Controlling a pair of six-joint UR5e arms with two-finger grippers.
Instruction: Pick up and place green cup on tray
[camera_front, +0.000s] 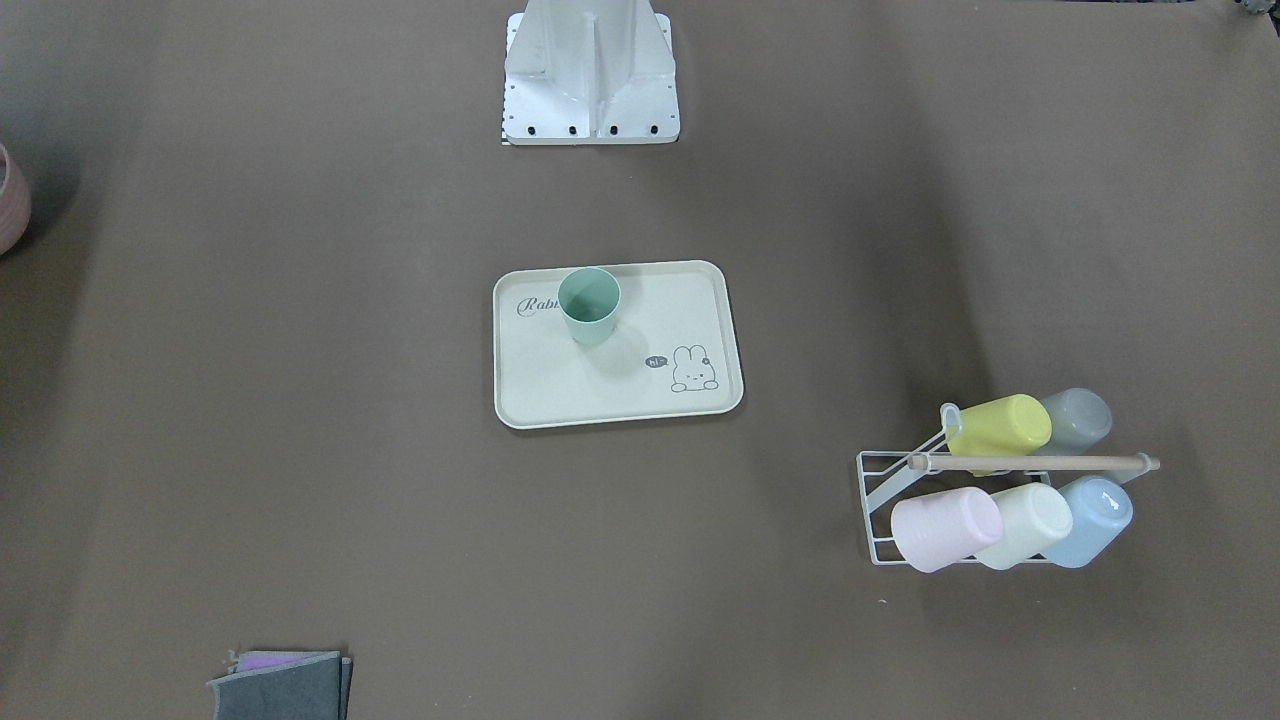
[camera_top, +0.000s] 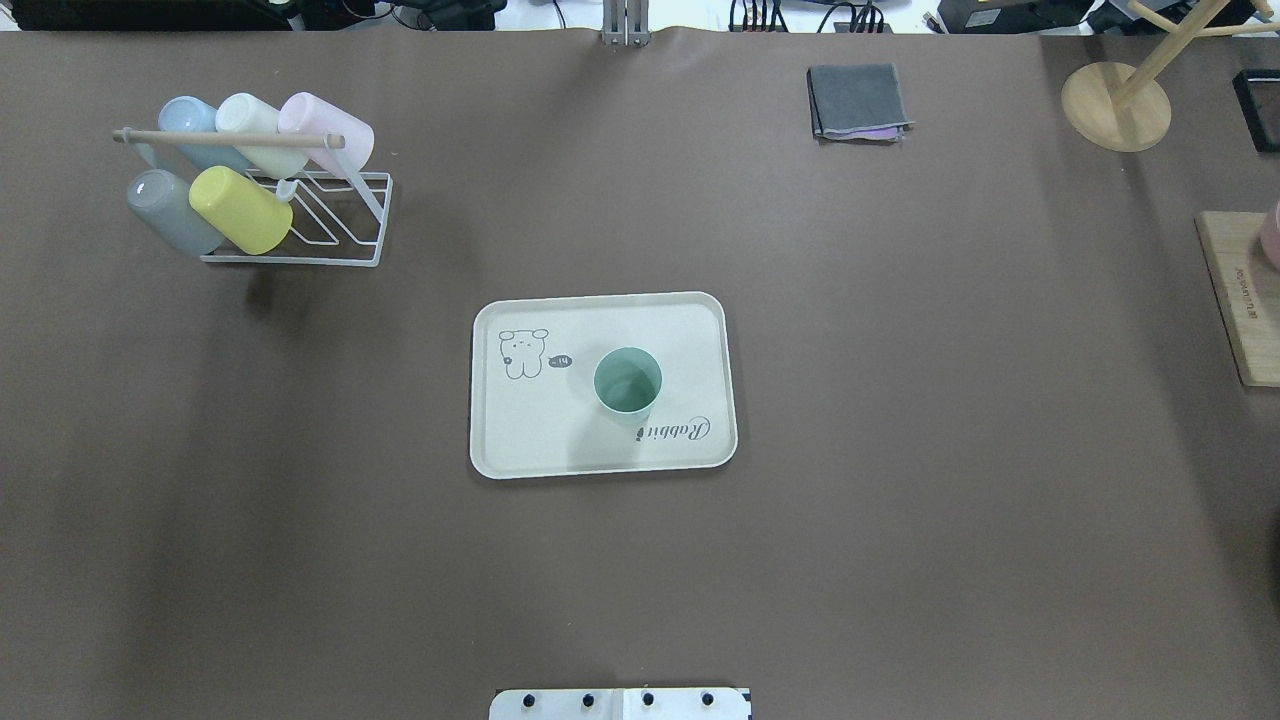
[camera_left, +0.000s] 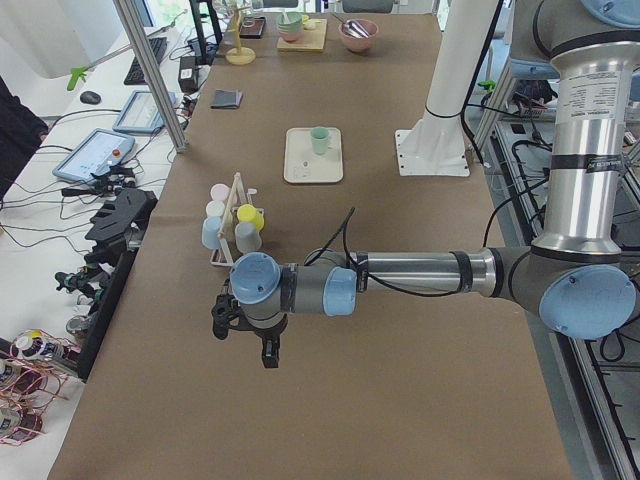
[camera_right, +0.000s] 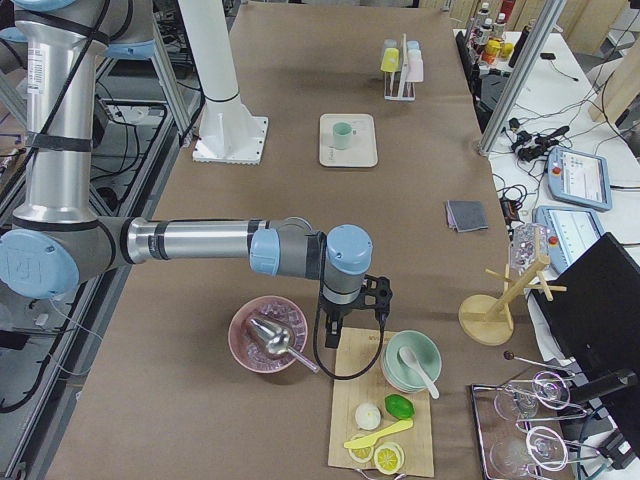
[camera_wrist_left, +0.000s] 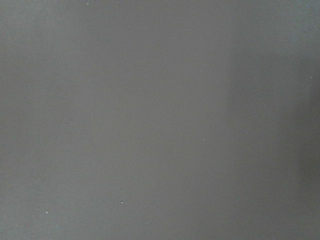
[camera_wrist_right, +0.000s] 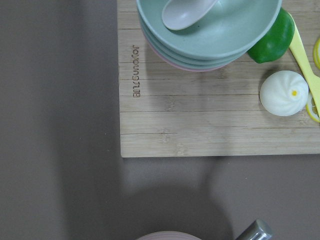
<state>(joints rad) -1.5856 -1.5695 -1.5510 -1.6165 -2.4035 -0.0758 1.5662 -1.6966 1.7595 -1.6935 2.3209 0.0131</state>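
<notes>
**Q.** Which step is in hand?

**A.** Judged from the layout, the placing is done. The green cup stands upright, mouth up, inside the tray. It sits slightly to the right of the tray's middle, just beside the script and clear of the raised rim. Nothing grips it.

**Q.** And the hands?

**A.** The left hand hangs over bare bench well to the left of the tray. The right hand hangs well to the right of the tray, above the wooden board. Each shows only in a side view, so I cannot tell whether its fingers are spread or pressed together.

**Q.** What does the next move call for?

**A.** Probably nothing on the cup. Any arm travel should pass wide of the tray so that the light tumbler is not tipped.

**Q.** What about edges and open room?

**A.** Left of the tray and farther from the robot stands a wire rack holding five cups. Bare bench surrounds the tray on every side. To the right on the far side lie a folded cloth and a wooden stand, and the board lies at the bench's right end. The bench's edges are well apart from the tray.
</notes>
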